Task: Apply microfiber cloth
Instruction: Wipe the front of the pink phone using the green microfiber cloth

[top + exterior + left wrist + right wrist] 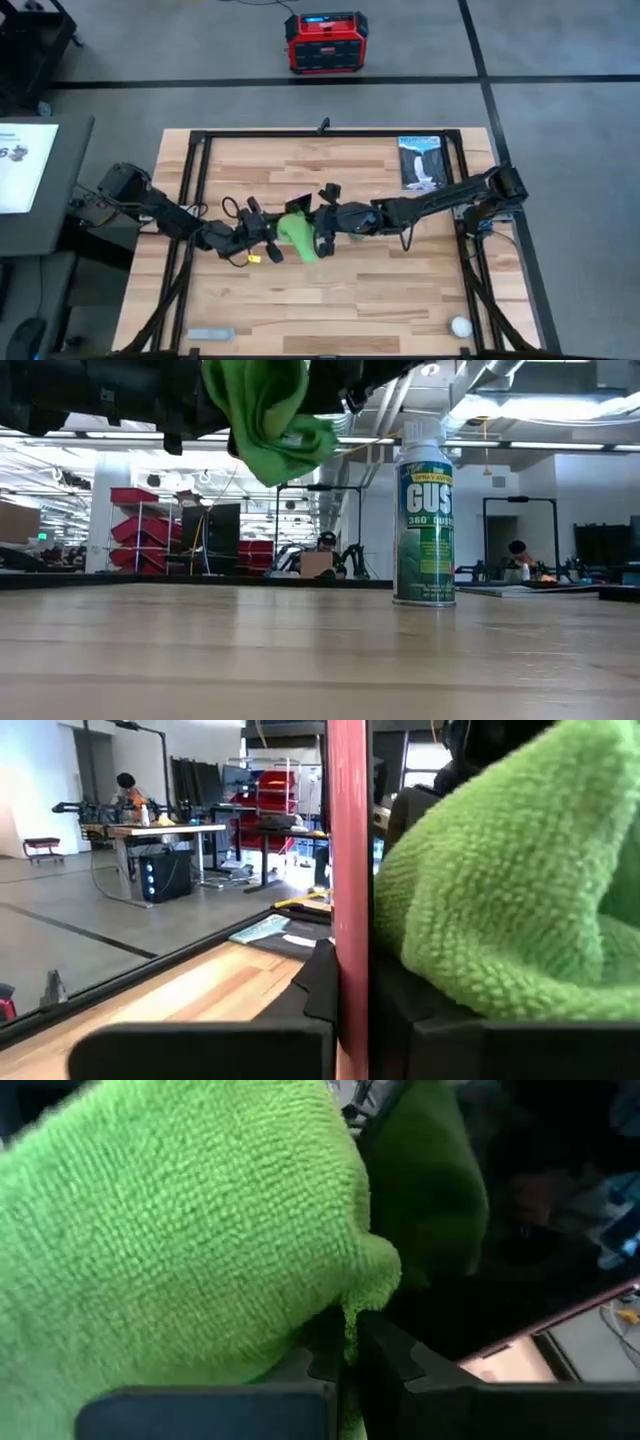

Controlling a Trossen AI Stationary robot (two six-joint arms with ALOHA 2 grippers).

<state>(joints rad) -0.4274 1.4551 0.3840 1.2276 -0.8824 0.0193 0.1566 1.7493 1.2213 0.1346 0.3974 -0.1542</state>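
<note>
High view: the green cloth [299, 238] is held up off the table [380, 300] mid-centre, pinched tight by the right gripper [322, 240]. The pink phone [348, 870] is clamped edge-on in the left gripper [268, 232], touching the cloth.

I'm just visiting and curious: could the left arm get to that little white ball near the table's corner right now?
Probably not as things stand: the left gripper is shut on the pink phone mid-table, and the white ball lies far across, beyond the right gripper and its green cloth.
</note>
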